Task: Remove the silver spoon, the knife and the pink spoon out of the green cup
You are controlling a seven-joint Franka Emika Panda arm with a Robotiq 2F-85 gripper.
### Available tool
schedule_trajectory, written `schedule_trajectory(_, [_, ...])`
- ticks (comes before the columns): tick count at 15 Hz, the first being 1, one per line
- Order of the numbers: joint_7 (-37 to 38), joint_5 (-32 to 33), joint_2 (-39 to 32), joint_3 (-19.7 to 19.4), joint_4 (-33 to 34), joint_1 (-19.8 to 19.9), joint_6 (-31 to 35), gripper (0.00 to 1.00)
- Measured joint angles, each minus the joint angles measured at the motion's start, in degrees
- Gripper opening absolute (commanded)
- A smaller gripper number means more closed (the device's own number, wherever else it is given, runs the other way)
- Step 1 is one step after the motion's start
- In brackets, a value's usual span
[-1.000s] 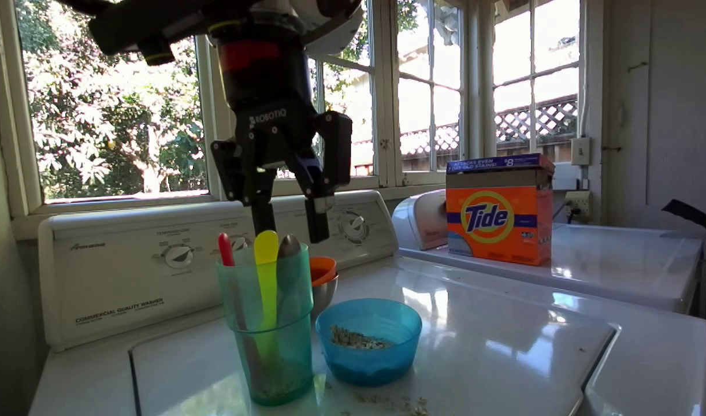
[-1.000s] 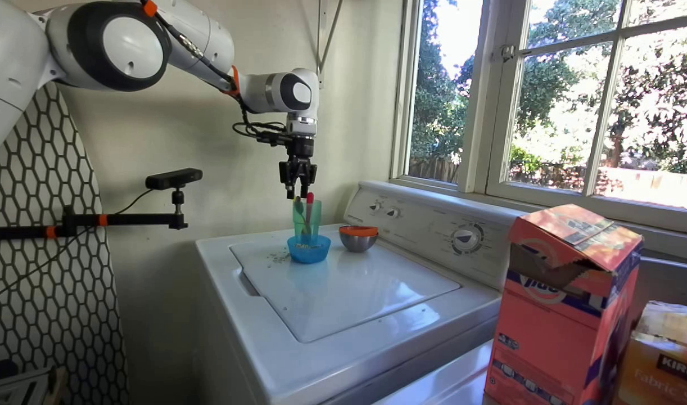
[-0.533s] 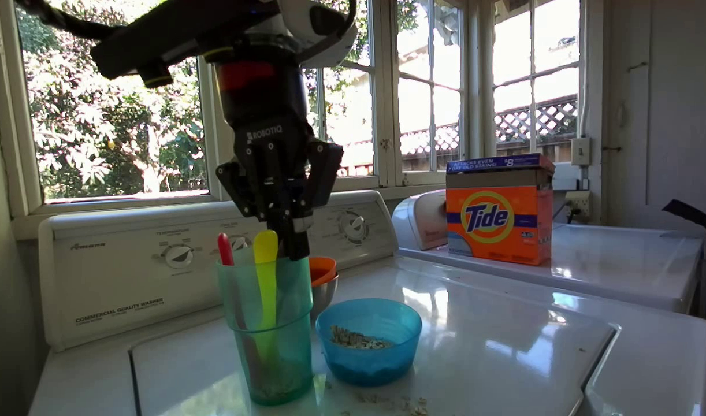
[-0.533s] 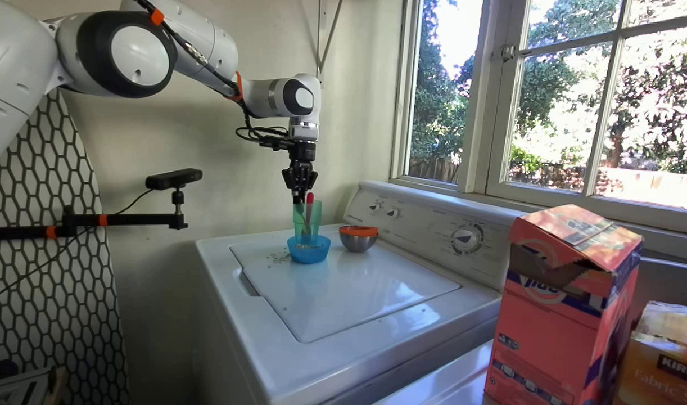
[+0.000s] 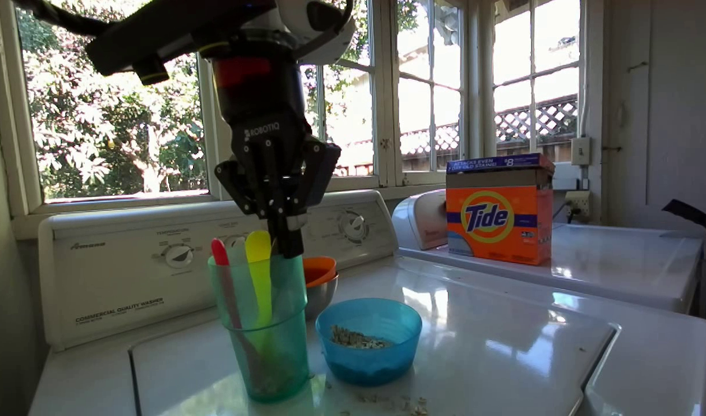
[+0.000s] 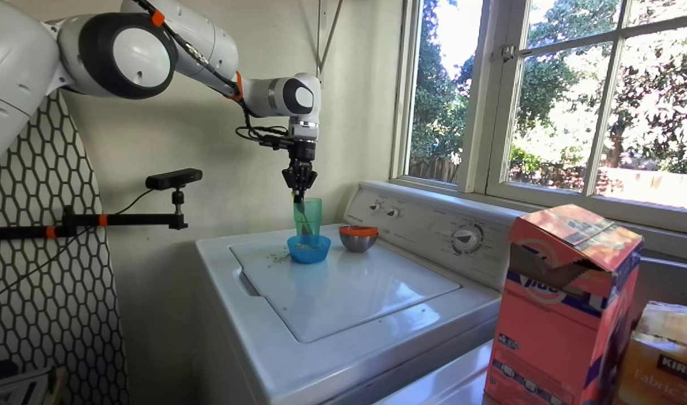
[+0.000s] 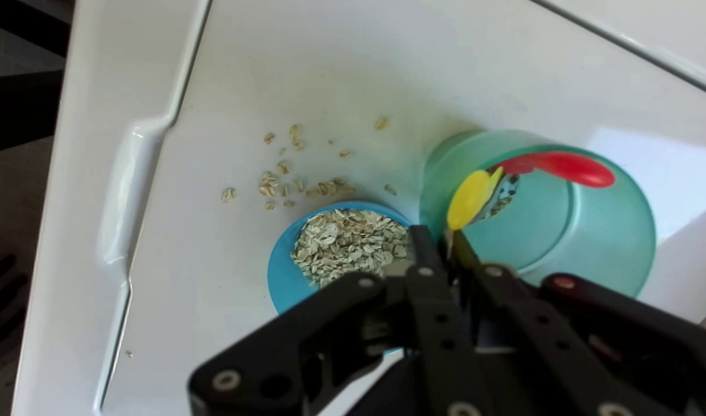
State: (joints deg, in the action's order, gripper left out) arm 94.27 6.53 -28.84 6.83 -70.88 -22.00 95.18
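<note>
At top of green cup (image 5: 279, 358): arm (image 6: 144, 53) arched, end effector (image 5: 286, 244) pointing down, pinching silver spoon (image 7: 449, 241).

At the rim of the green cup (image 5: 286, 349), the knife (image 7: 468, 199) stands just beside the claw (image 7: 441, 238) and the pink spoon (image 7: 578, 169) leans over part of the mouth; the remainder is free. The blue bowl (image 5: 382, 367) blocks low passage near the cup, the steel bowl (image 6: 358, 242) toward the control panel (image 5: 116, 274). Past the blue bowl, the washer lid (image 5: 474, 352) offers broad open room.
</note>
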Motion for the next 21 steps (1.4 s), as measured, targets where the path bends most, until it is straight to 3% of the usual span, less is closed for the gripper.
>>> schedule_trajectory(1, [0.0, 0.0, 0.0, 0.0, 0.2, 0.0, -0.2, 0.09])
schedule_trajectory(4, [0.0, 0.0, 0.0, 0.0, 0.8, -0.1, -0.7, 0.0])
schedule_trajectory(14, [-1.1, 0.0, 0.7, 0.0, 2.1, 0.1, -1.4, 0.01])
schedule_trajectory(18, [-7.2, -2.0, 4.3, 0.2, 2.9, 2.0, -3.4, 0.01])
schedule_trajectory(21, [-13.8, -7.0, 8.0, 0.5, 3.0, 4.7, -5.6, 0.01])
